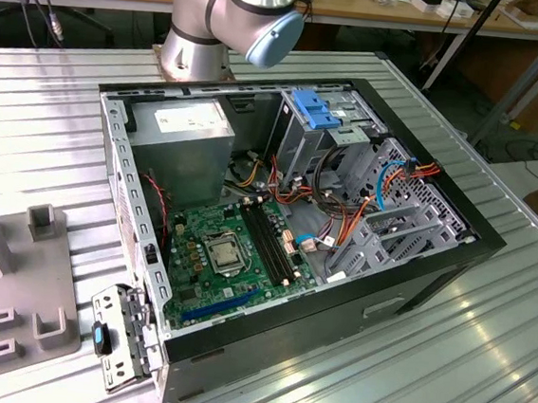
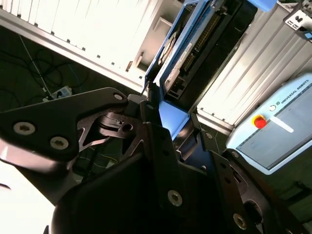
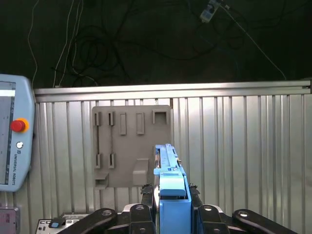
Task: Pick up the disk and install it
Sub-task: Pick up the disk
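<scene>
My jaws were clamped on the disk [image 3: 168,168] at its blue-framed end, edge-on above the desk [image 3: 243,146]; I judged it stiff, fairly heavy, shock-sensitive, best gripped by that frame.

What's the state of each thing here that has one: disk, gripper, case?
Disk: clamped in the gripper, held above the table.
Gripper: shut on the disk.
Case: lying on its side, panel off, insides exposed.
</scene>
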Tool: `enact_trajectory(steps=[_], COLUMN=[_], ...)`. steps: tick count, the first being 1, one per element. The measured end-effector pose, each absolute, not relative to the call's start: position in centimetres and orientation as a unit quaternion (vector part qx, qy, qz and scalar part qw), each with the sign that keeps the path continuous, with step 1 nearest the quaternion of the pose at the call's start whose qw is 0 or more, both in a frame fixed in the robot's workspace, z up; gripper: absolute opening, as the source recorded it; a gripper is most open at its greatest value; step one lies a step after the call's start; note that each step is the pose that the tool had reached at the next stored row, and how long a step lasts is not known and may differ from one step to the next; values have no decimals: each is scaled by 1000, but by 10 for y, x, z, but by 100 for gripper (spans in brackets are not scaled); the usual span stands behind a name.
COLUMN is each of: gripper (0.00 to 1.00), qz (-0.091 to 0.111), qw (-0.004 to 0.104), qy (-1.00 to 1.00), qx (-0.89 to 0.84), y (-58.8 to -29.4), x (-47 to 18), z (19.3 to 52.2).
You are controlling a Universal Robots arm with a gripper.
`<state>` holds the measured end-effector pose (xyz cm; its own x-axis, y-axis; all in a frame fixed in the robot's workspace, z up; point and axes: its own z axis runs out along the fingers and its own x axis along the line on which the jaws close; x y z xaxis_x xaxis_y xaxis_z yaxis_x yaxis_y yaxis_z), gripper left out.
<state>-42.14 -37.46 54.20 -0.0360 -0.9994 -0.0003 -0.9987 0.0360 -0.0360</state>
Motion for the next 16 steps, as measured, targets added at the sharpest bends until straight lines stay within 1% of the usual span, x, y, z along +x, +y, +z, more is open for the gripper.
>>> enact_trajectory(steps=[16], gripper=[37], qz=[-13], qw=[13], qy=[720], qx=[-694], y=[-375], x=[-334], z=[540])
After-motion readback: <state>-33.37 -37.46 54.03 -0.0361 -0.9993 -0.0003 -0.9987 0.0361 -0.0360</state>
